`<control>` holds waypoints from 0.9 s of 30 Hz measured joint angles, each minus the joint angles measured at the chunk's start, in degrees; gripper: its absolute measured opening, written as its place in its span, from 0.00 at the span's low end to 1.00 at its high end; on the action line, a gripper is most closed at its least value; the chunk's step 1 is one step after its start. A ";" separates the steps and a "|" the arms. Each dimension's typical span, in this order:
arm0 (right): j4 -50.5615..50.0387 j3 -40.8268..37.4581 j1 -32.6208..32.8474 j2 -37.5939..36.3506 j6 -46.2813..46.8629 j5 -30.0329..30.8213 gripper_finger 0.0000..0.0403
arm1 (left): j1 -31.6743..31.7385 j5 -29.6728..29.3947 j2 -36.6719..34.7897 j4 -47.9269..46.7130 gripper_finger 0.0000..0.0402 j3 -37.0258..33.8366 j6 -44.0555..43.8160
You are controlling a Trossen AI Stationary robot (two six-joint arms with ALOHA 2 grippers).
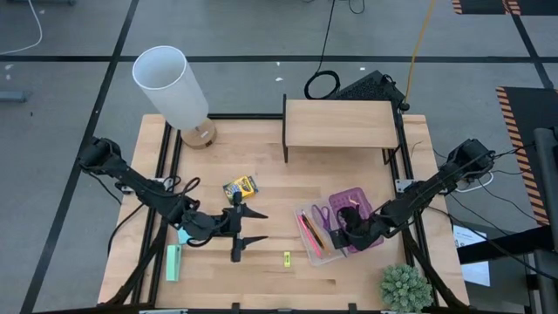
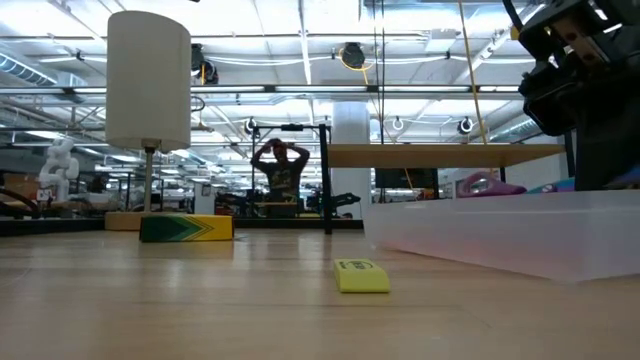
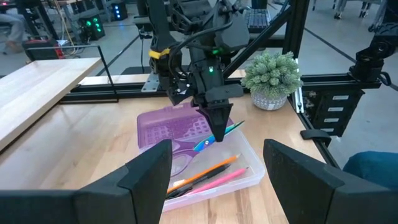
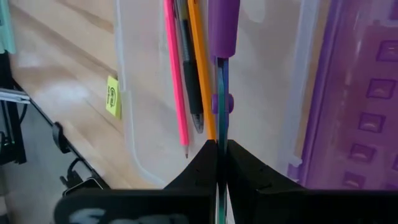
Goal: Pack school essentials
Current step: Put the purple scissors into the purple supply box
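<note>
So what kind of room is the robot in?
Probably a big robotics lab or workshop. Behind the wooden table the low view shows a long hall with ceiling strip lights, a white robot figure and a person. Striped hazard tape marks the floor.

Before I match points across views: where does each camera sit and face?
High: overhead, looking down; both arms, clear box.
Low: table height, across the wood; yellow piece, right arm.
Left wrist: past open left gripper toward right gripper holding scissors.
Right wrist: down into the box; shut fingers.
Shared: pink pen, both wrist views.
</note>
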 joint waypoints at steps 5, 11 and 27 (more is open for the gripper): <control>-0.05 0.00 -0.05 0.00 0.04 1.93 0.03 | 0.00 0.00 0.00 0.02 0.64 0.00 -0.02; -0.05 0.00 -0.05 -0.01 -0.05 2.96 0.11 | 0.00 0.02 0.00 0.02 0.64 0.00 -0.04; 3.27 -0.02 0.04 -2.92 -8.57 -0.92 0.18 | 0.00 0.02 0.00 0.02 0.64 0.00 -0.31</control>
